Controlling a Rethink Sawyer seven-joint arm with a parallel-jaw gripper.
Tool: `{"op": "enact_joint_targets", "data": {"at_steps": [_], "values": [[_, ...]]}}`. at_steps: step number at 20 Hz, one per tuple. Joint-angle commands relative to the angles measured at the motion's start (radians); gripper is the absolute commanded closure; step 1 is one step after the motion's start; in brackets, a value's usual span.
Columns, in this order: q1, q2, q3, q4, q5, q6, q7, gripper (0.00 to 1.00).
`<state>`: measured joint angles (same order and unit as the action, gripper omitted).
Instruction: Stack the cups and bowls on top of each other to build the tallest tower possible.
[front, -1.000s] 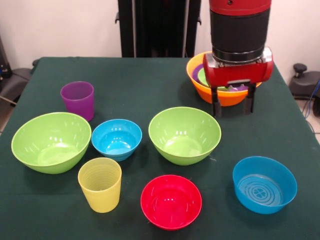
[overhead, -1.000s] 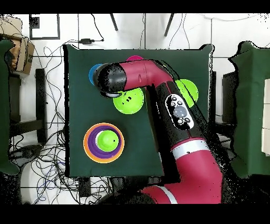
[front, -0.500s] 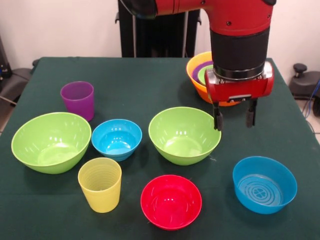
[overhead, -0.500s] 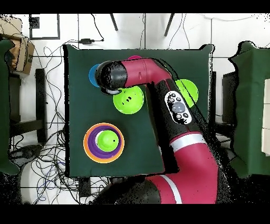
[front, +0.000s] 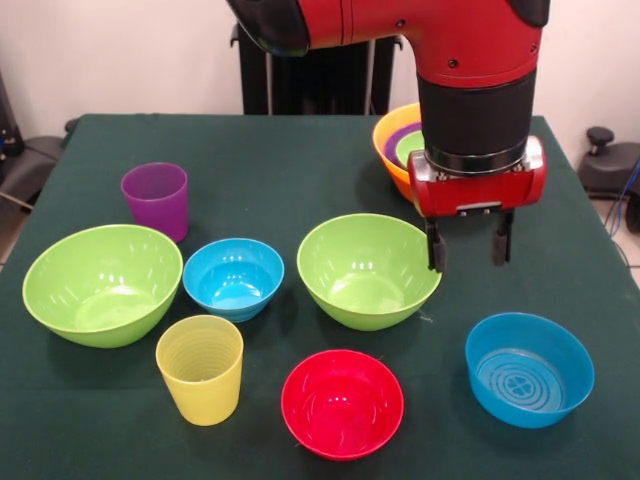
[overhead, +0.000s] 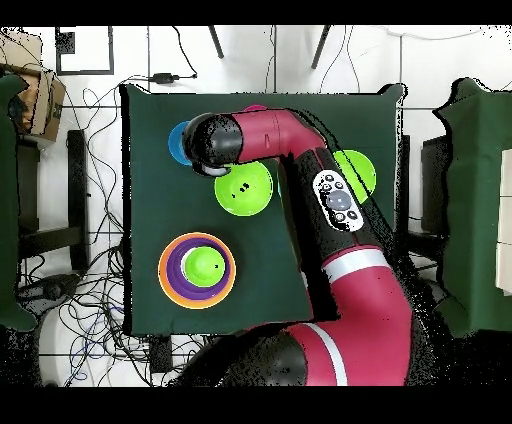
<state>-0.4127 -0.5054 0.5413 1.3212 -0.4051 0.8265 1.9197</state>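
Arm: the red and black Sawyer arm (front: 470, 60) is being held upright over the desk's (front: 300, 170) right half in the front view, wrist pointing straight down. The gripper (front: 468, 245) is being held open and empty, its two dark fingers (front: 436, 250) spread apart, hanging between the middle lime green bowl (front: 369, 270) and the ribbed-bottom blue bowl (front: 528, 368), above the cloth.

Change: against half a second ago, the gripper is being carried slightly lower and nearer the camera, further from the tower (front: 405, 148); a second ago it was standing directly in front of that tower.

Tower: a large orange bowl is being used as base at the far right, with a purple bowl and a small lime green bowl (overhead: 203, 266) nested inside.

Loose items, all glossy plastic, upright on the dark green cloth: smooth translucent purple cup (front: 156, 200); ribbed pale yellow cup (front: 200, 368); large lime green bowl (front: 103, 283); small blue bowl (front: 233, 278); pink-red bowl (front: 342, 402).
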Motion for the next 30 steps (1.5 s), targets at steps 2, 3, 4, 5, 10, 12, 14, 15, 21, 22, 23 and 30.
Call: {"op": "enact_joint_targets", "data": {"at_steps": [2,3,4,5,10,12,14,15,21,22,23,30], "values": [[0.021,0.06,0.02,-0.046,-0.057,0.0,-0.147,0.0],[0.022,0.062,0.018,-0.043,-0.059,-0.006,-0.142,0.0],[0.023,0.057,0.016,-0.037,-0.06,-0.009,-0.137,0.0],[0.024,0.052,0.015,-0.03,-0.06,-0.011,-0.132,0.0],[0.018,0.044,0.015,-0.021,-0.06,-0.006,-0.135,0.0],[0.013,0.043,0.017,-0.02,-0.06,-0.002,-0.143,0.0],[0.008,0.045,0.019,-0.025,-0.059,0.006,-0.153,0.0],[0.001,0.036,0.02,-0.009,-0.058,0.001,-0.154,0.0],[-0.013,0.01,0.024,0.024,-0.054,0.004,-0.155,0.0],[-0.015,0.009,0.025,0.027,-0.055,0.004,-0.157,0.0],[-0.016,0.008,0.027,0.022,-0.053,0.01,-0.161,0.0],[-0.036,-0.003,0.034,0.03,-0.052,0.024,-0.182,0.0]]}}
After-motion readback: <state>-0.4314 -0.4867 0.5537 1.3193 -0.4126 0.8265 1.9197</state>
